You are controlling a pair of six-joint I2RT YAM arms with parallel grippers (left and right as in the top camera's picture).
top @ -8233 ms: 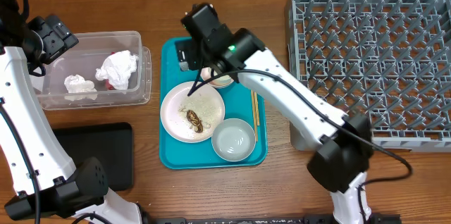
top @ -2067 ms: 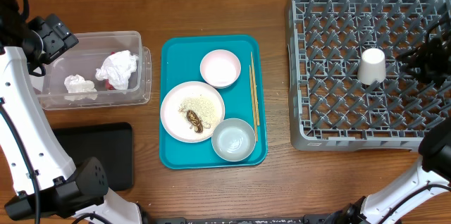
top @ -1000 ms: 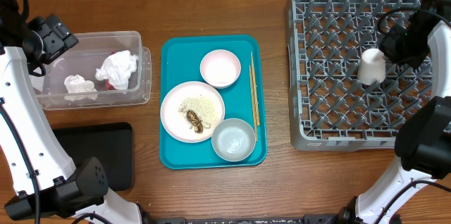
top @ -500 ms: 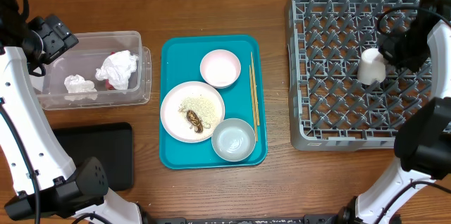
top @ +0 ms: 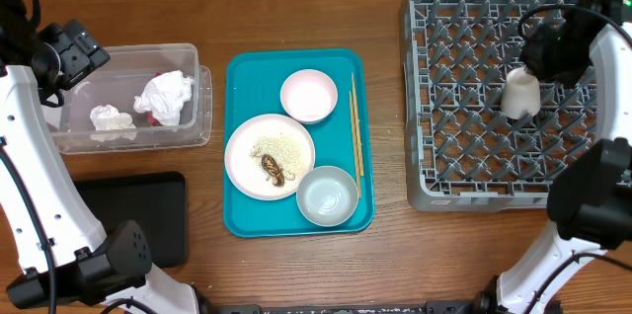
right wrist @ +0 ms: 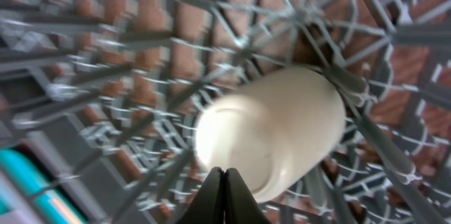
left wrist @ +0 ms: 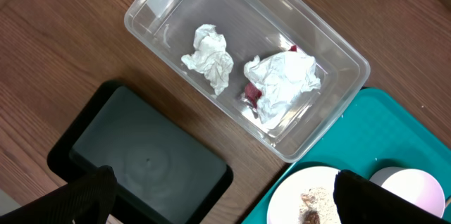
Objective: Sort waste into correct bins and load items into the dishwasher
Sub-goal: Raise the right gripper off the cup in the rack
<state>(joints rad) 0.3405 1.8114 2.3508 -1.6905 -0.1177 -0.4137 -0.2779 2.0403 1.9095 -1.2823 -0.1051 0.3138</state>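
A small white cup (top: 520,93) stands upside down on the grey dishwasher rack (top: 464,47). My right gripper (top: 538,57) hovers just above and beside it, shut and empty. In the right wrist view the cup (right wrist: 275,129) lies just beyond the gripper (right wrist: 223,182). My left gripper (top: 74,52) hangs open over the left end of the clear tub (top: 193,87), which holds two tissues (top: 166,95) and a red wrapper (top: 143,109). On the teal tray are the plate (top: 247,161) with rice and a brown scrap (top: 273,168), a pink bowl (top: 309,95), a larger bowl (top: 327,196) and chopsticks (top: 356,126).
The black tray (top: 138,215) lies on the table in front of the clear tub. In the left wrist view the tub (left wrist: 345,55), the black tray (left wrist: 141,153) and the teal tray's corner (left wrist: 394,125) sit below my open fingers (left wrist: 88,196).
The cup has gone from the teal tray to the rack, where it stands inverted. Over the last second my right gripper drew slightly up and back from it. The left arm has not moved.
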